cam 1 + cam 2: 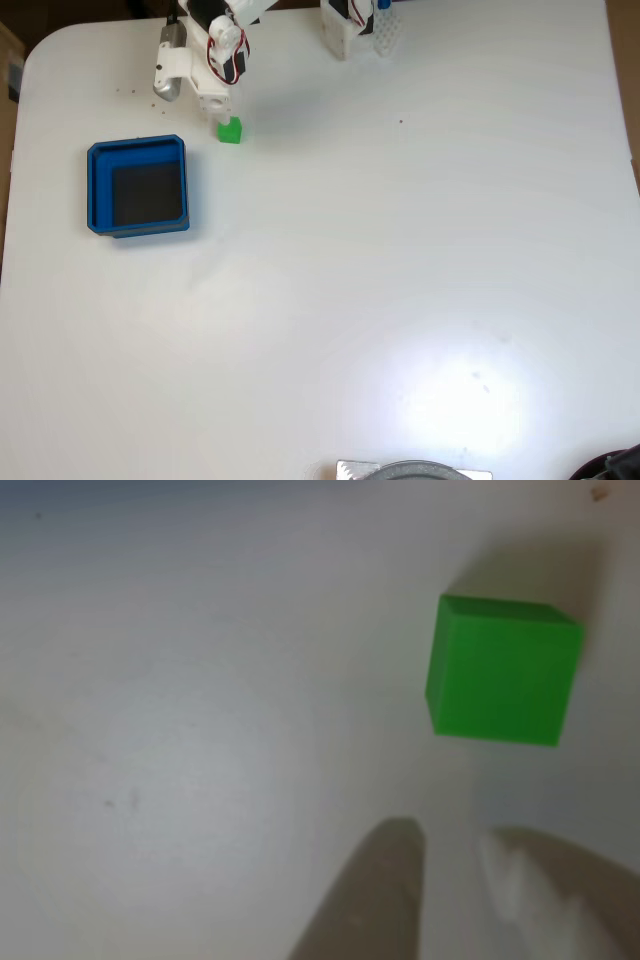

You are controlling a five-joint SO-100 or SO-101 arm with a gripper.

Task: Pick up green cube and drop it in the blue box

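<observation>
The green cube (230,130) sits on the white table just right of the blue box (138,187), whose dark floor holds nothing. In the fixed view my gripper (221,112) points down right behind the cube, almost touching its far side. In the other view the green cube (503,670) lies at the upper right, just beyond my gripper (445,842). Two blurred fingertips (375,890) rise from the bottom edge with a narrow gap between them, narrower than the cube. Nothing is held between them.
The white arm base and a white stand (345,25) are at the table's far edge. A grey round object (415,471) sits at the near edge. The table's rounded corner (40,50) lies left of the arm.
</observation>
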